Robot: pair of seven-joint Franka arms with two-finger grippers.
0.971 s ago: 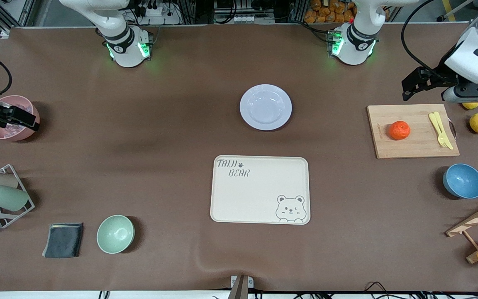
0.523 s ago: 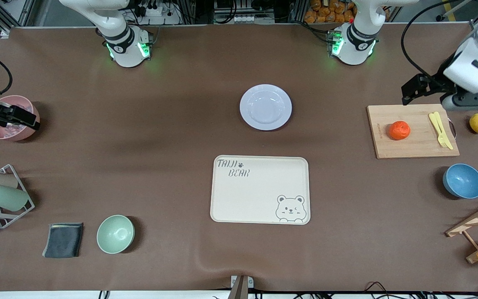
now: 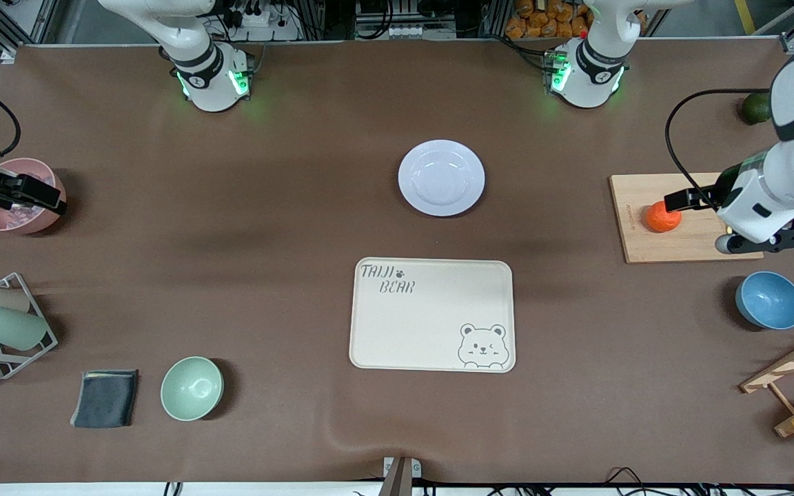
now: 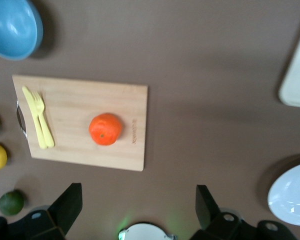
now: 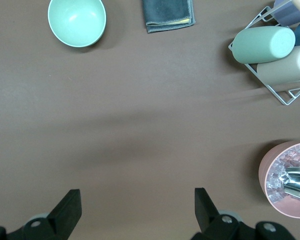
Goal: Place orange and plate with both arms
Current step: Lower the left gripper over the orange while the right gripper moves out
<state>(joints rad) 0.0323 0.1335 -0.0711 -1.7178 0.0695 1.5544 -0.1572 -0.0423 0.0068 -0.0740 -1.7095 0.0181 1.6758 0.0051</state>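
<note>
Nothing of the placing is yet done, so far as can be judged: neither task object is held, and both lie where they can be picked from. The orange (image 3: 662, 218) rests on the wooden cutting board (image 3: 686, 244) toward the left arm's end of the surface, and the left tool (image 3: 678, 200) is poised over that board, well above the fruit; in the left wrist view the orange (image 4: 105, 129) is seen below the tool (image 4: 139, 205), whose fingers (image 4: 70, 202) are spread wide with nothing between them. A yellow fork (image 4: 37, 122) lies on the same board, apart from the orange. The plate (image 3: 441, 178) sits bare on the surface, well apart from both tools. The right tool (image 5: 137, 207) waits over the pink bowl (image 3: 14, 196) at the right arm's end, likewise spread and empty. Grasping of the orange, lifting of the plate and setting down of both are judged to remain.
</note>
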